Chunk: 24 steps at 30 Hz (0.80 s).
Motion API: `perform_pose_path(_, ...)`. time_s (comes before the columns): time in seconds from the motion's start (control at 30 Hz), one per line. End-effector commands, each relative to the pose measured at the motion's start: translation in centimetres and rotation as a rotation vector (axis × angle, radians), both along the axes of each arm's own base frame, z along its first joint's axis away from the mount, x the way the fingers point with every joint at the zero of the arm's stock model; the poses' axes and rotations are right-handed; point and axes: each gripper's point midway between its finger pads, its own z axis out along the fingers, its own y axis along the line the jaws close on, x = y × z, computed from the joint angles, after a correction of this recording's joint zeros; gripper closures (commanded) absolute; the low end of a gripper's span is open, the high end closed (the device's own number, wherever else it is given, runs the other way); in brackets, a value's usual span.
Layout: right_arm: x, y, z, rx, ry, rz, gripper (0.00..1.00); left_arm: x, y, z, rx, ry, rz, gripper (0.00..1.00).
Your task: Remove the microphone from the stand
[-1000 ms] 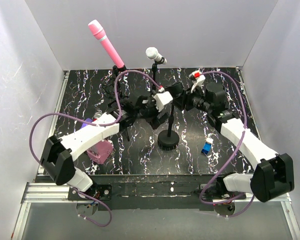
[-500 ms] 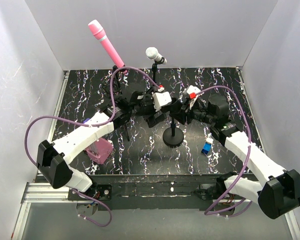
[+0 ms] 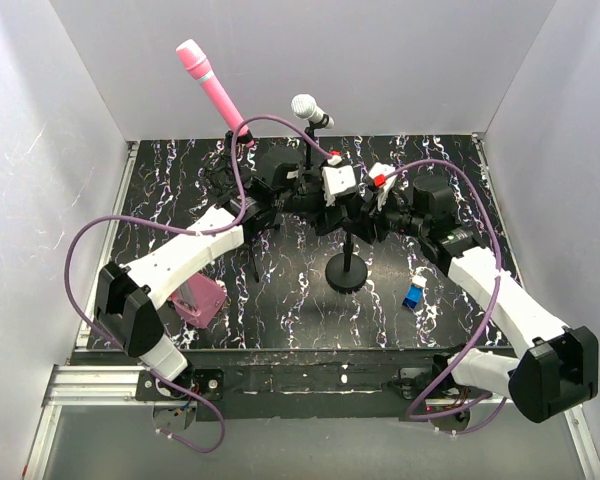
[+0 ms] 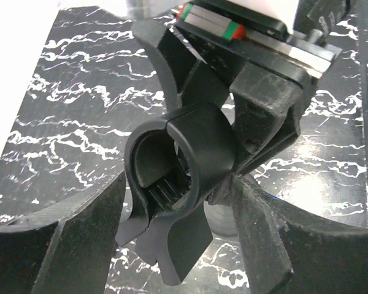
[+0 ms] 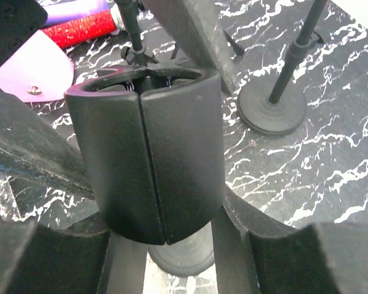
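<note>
Between the left fingers (image 4: 80,245) sits the black clip (image 4: 184,159) at the top of the middle stand (image 3: 345,272). Those fingers are spread wide, one on each side of the clip, with a gap showing on both sides. From the far side the right fingers (image 5: 43,257) are about half closed at the clip's body, but not clamped on it.

Looking straight into the clip from the left wrist, it is hollow, with only ribs inside and no microphone. Ahead of the right fingers, past the clip, a red glittery microphone (image 5: 80,27) lies flat on the counter (image 3: 180,180), beside a pink pouch (image 5: 30,73). Behind both sets of fingers, a pink microphone (image 3: 212,88) and a white microphone (image 3: 308,108) sit tilted on their own stands.

My guess is that the red one belongs to this clip, which would mean the lifting-out is done. The next move would be for the left fingers to close gently on the clip so the stand doesn't rock. After letting go, both arms should draw straight back, clear of the poles close behind them.
</note>
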Motion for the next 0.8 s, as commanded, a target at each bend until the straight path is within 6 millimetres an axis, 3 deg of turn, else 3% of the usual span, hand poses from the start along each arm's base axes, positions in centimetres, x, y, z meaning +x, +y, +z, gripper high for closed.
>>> perform_pose_path(0.0, -5.5, -1.6, -3.7, -0.181, 0.210, 0.131, 0.53, 0.0, -1.8, 0.8, -0.066, 0.010, -0.058, 0.37)
perform_pose_path(0.1, -6.6, -3.1, -2.7, -0.241, 0.216, 0.099, 0.43, 0.1, -1.9, 0.5, -0.077, 0.036, -0.066, 0.49)
perform_pose_path(0.27, -8.8, -4.5, -1.6, -0.279, 0.192, 0.126, 0.41, 0.2, -2.3, -0.3, -0.098, 0.112, -0.076, 0.66)
perform_pose_path(0.5, -8.5, -4.5, 1.8, -0.179, 0.171, 0.036, 0.40, 0.1, -2.0, -3.8, -0.027, 0.075, -0.104, 0.69)
perform_pose_path(0.63, -8.6, -4.5, 1.7, -0.171, 0.203, 0.028, 0.41, -0.9, -1.6, -8.4, 0.091, 0.111, -0.147, 0.71)
perform_pose_path(0.77, -8.8, -4.8, 1.5, -0.158, 0.215, 0.009, 0.41, -1.3, -1.6, -9.9, 0.119, 0.133, -0.144, 0.73)
